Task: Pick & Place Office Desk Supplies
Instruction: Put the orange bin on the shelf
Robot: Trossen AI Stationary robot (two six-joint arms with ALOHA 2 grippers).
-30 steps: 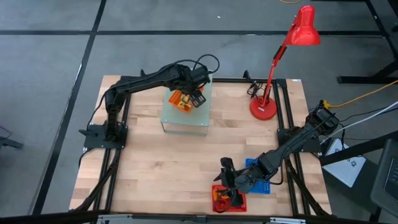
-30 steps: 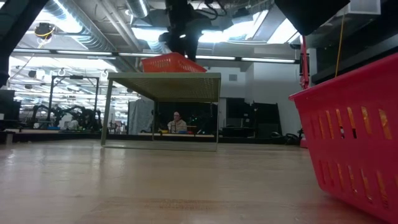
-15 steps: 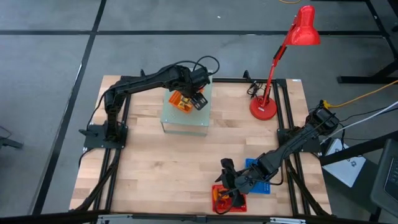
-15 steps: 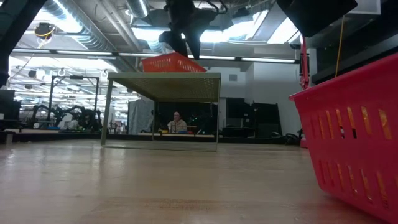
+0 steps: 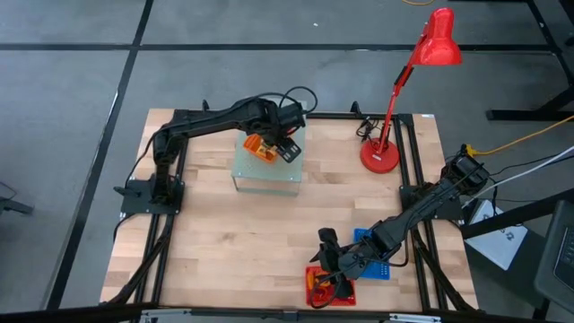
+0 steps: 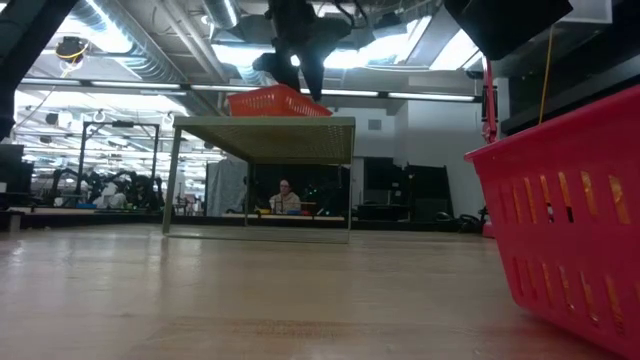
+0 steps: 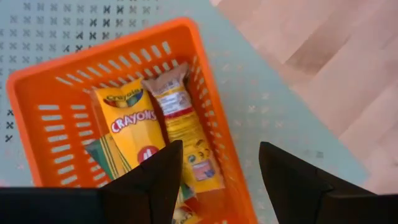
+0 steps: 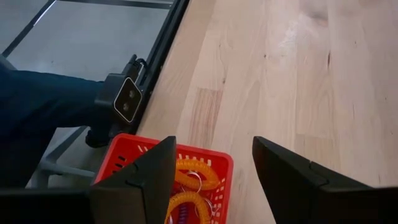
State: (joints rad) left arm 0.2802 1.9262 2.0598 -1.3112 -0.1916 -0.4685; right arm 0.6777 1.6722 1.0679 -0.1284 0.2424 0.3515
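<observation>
The left arm is seen in the high view stretched from its mount at the desk's left edge toward the far middle, bent at the elbow, with the left gripper (image 5: 283,142) held over the orange basket (image 5: 260,144). This basket stands on top of the pale green perforated stand (image 5: 267,167), near the stand's middle; in the low view the basket (image 6: 277,101) is seen resting on the stand's top (image 6: 262,126) with the gripper hanging just above it. In the left wrist view the two dark fingers (image 7: 155,177) are spread apart with nothing between them, and the basket's contents are shown beyond them: a yellow crayon box (image 7: 127,121) and, touching it, a narrow yellow-and-red packet (image 7: 183,134), both lying flat inside the orange basket (image 7: 37,81). The right arm is stretched from the desk's right edge toward the near edge, its forearm lowered, with the right gripper (image 5: 330,260) held over the red basket (image 5: 316,289), which sits at the desk's near edge beside a blue basket (image 5: 381,267). In the right wrist view its fingers (image 8: 152,171) are spread apart and empty above the red basket (image 8: 214,158), in which orange ring-shaped clips (image 8: 189,177) and thin loops are seen. The red desk lamp (image 5: 395,90) stands at the far right corner. A seated person (image 6: 285,197) is seen in the room beyond the desk.
</observation>
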